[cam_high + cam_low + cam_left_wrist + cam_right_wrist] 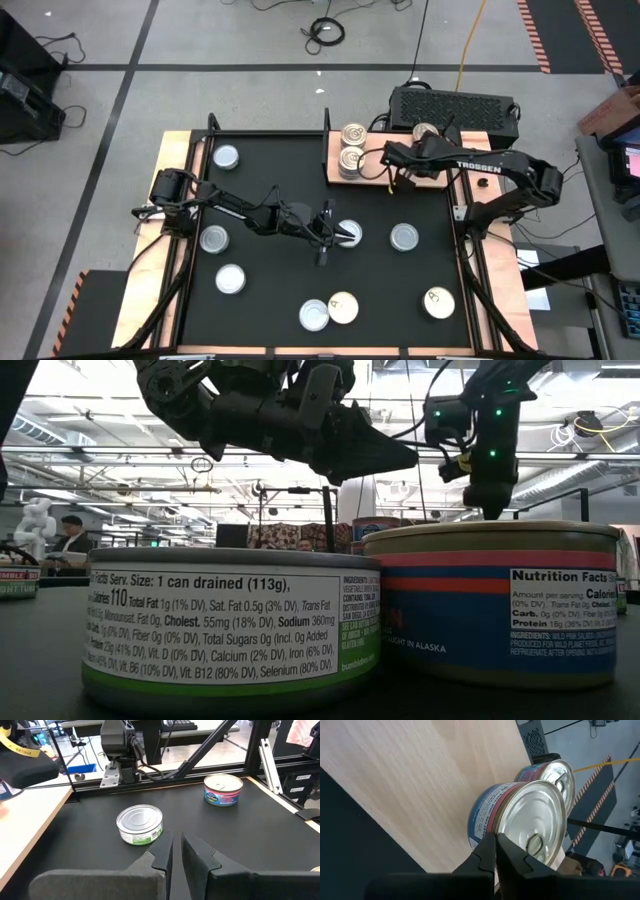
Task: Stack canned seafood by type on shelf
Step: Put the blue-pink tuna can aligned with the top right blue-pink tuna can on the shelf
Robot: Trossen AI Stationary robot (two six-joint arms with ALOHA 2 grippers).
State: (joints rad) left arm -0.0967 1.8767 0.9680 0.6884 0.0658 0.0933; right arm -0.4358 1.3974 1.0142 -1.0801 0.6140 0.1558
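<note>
Left end effector (330, 238): fingers nearly together, gripping nothing, hovering mid-desk just left of a silver-lidded tin (349, 233). In its wrist view the fingertips (165, 854) point past a green-label tin (140, 823) towards a blue-and-pink tin (223, 789) farther off.

Right end effector (394, 182): closed, empty, over the near edge of the shelf (375, 172). Its wrist view shows the fingers (490, 851) just beside a blue-and-pink pull-tab tin (520, 818), with a second pull-tab tin (555, 776) behind it; contact cannot be confirmed.

Shelf: wooden board at the far right of the desk (270, 180). A short stack of cream-lidded tins (352, 158) stands at its left end; one more tin (426, 132) sits at its far right, partly hidden by the right arm.

Loose tins lie across the black mat: silver lids at far left (226, 157), left (214, 239), near left (231, 280), near centre (314, 316) and right of centre (404, 237); cream lids at near centre (343, 307) and near right (438, 302).

Handling, judged: tins are rigid, probably dense for their size, with smooth metal rims and glossy paper labels, so likely slippery. Best hold is across the diameter on the side wall, below the rim, from above. Place squarely; an offset tin could slide off the stack.
</note>
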